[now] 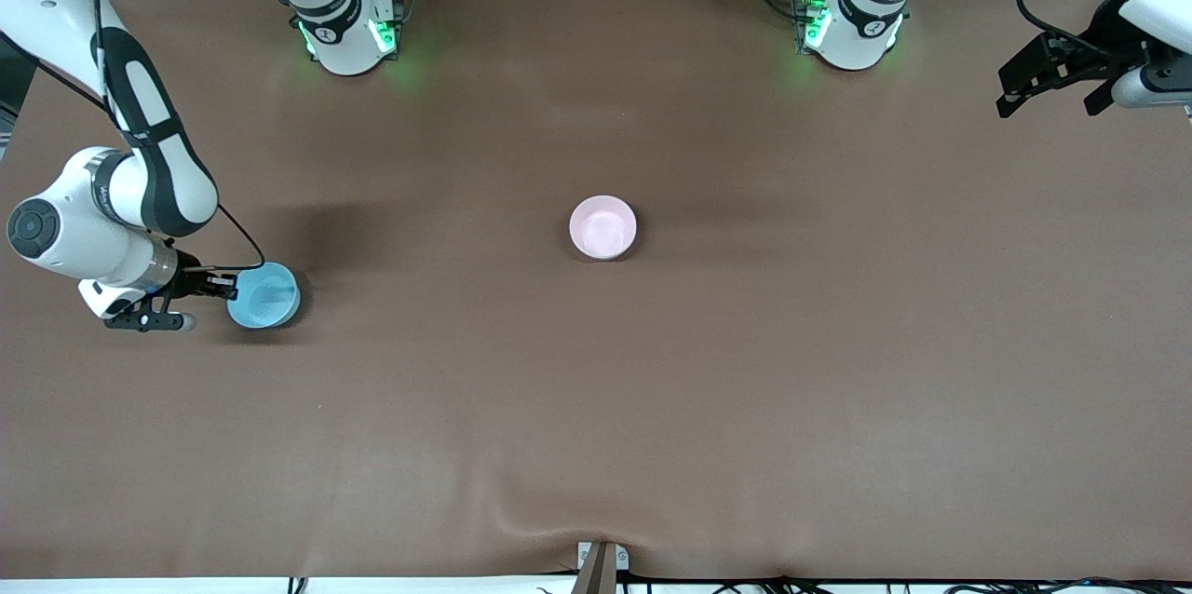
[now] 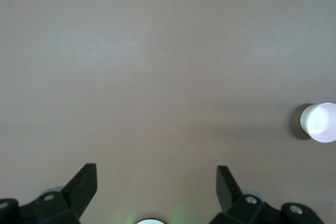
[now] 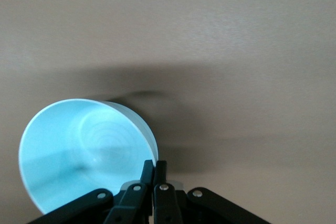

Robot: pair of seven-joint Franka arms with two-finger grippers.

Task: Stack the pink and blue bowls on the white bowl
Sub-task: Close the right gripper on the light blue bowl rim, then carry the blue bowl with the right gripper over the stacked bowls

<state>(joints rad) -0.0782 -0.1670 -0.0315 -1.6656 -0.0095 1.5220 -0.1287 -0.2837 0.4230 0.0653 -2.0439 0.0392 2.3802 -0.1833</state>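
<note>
Brown table (image 1: 652, 408): right end effector (image 1: 226, 287) gripping blue bowl (image 1: 265, 296).

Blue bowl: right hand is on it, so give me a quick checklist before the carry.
1. Right hand shut on the blue bowl rim: ok.
2. Bowl lifted off the table: cannot tell.
3. Drop spot, the pink bowl, upright at table centre with nothing in it: ok.
4. White bowl under the pink one: cannot tell, no separate white bowl in view.
5. Left hand open, waiting over its own end of the table, away from the route: ok.
</note>
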